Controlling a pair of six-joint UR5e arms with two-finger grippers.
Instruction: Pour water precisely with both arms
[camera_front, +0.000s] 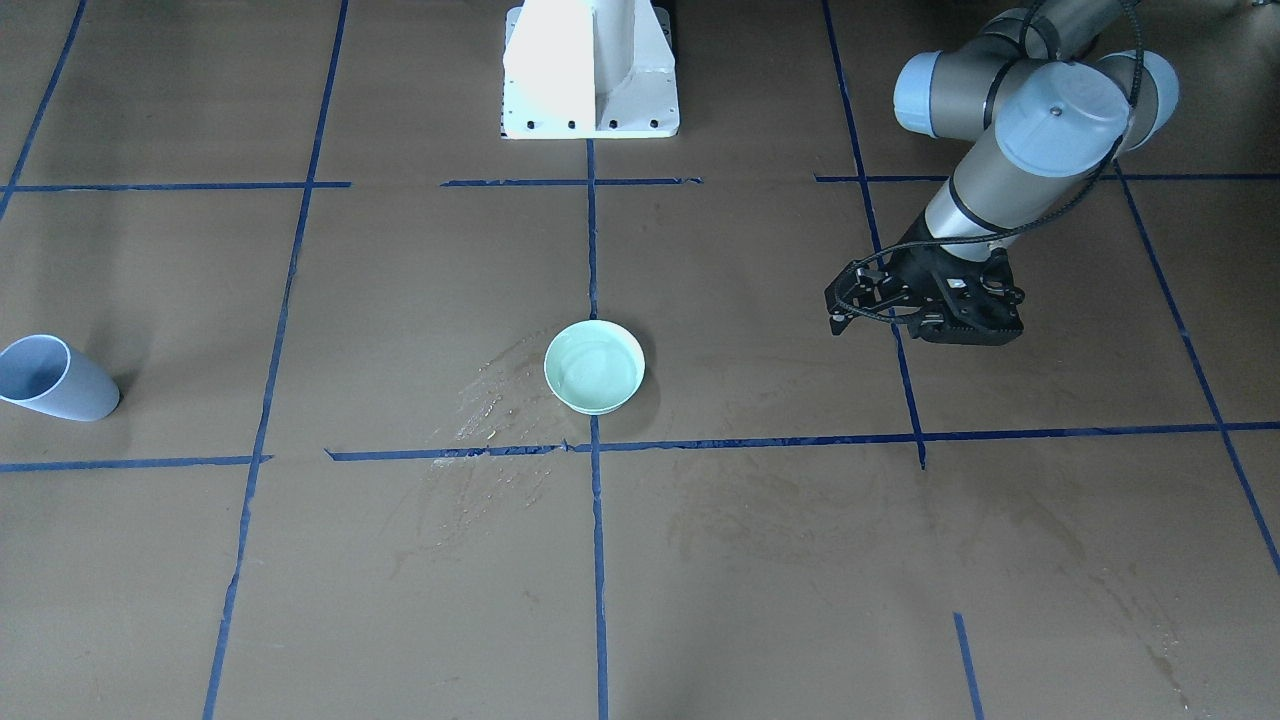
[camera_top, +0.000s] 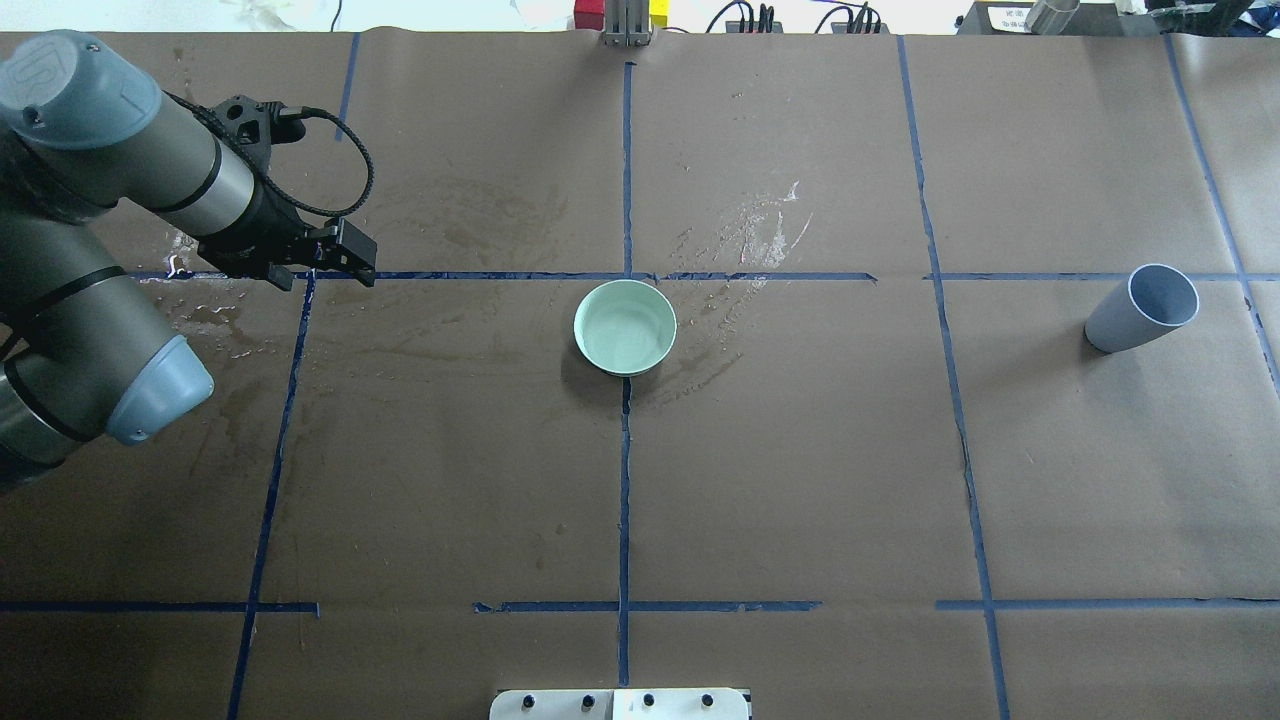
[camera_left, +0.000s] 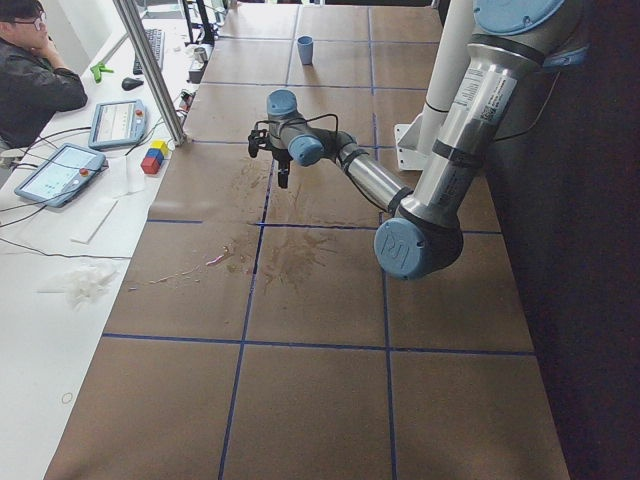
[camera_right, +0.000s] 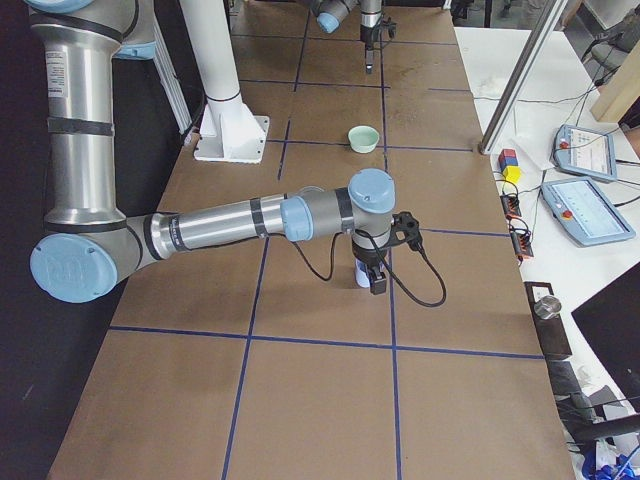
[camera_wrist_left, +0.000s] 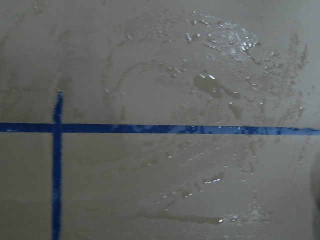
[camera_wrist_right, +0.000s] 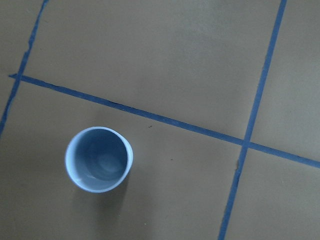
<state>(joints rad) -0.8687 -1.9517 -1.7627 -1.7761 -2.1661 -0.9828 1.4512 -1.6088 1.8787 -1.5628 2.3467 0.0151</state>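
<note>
A pale green bowl (camera_front: 594, 366) stands at the table's centre, also in the overhead view (camera_top: 625, 327); faint ripples inside it look like water. A blue-grey cup (camera_front: 55, 378) stands upright far off on the robot's right (camera_top: 1143, 307). The right wrist view looks straight down into the cup (camera_wrist_right: 98, 159). My left gripper (camera_front: 945, 325) hangs open and empty over the blue tape, well to the bowl's side (camera_top: 362, 272). My right gripper (camera_right: 374, 283) shows only in the exterior right view, well above the cup (camera_right: 358, 274). I cannot tell whether it is open or shut.
The white pedestal (camera_front: 590, 70) stands at the robot's side of the table. A glistening spill patch (camera_front: 490, 410) lies beside the bowl. Droplets and brown stains (camera_wrist_left: 220, 85) lie under the left gripper. An operator (camera_left: 30, 80) and tablets are beyond the table's far edge.
</note>
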